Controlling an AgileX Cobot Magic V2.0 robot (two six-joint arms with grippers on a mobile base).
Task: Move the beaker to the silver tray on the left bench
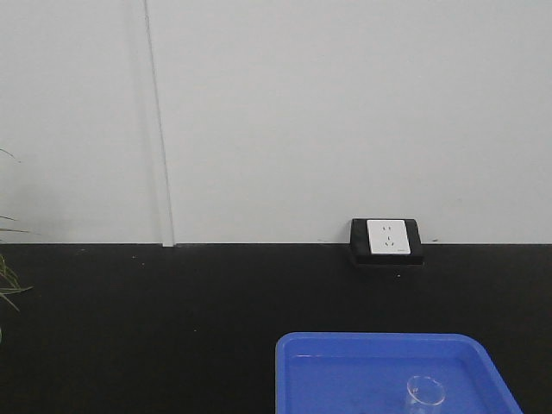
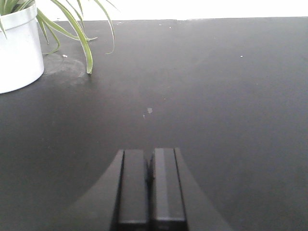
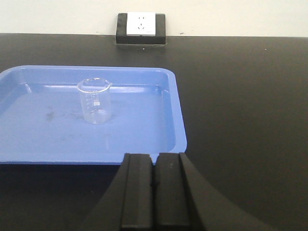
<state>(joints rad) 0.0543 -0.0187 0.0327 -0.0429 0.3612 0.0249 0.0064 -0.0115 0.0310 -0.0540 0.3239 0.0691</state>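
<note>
Right wrist-mounted view shows the beaker point(image 3: 95, 101) whole, standing upright inside the blue tray point(image 3: 144, 139) on the black worktop point(image 3: 240, 106), with a wall socket point(image 3: 141, 25) behind. The exterior front-facing view catches only the top of the beaker at its bottom edge. The left wrist-mounted view shows a white plant pot point(image 2: 17, 48) on the worktop instead. The right gripper point(image 3: 155, 159) is above the worktop, short of the tray's near rim, fingers pressed together and holding nothing. The left gripper point(image 2: 149, 155) is likewise closed and empty.
</note>
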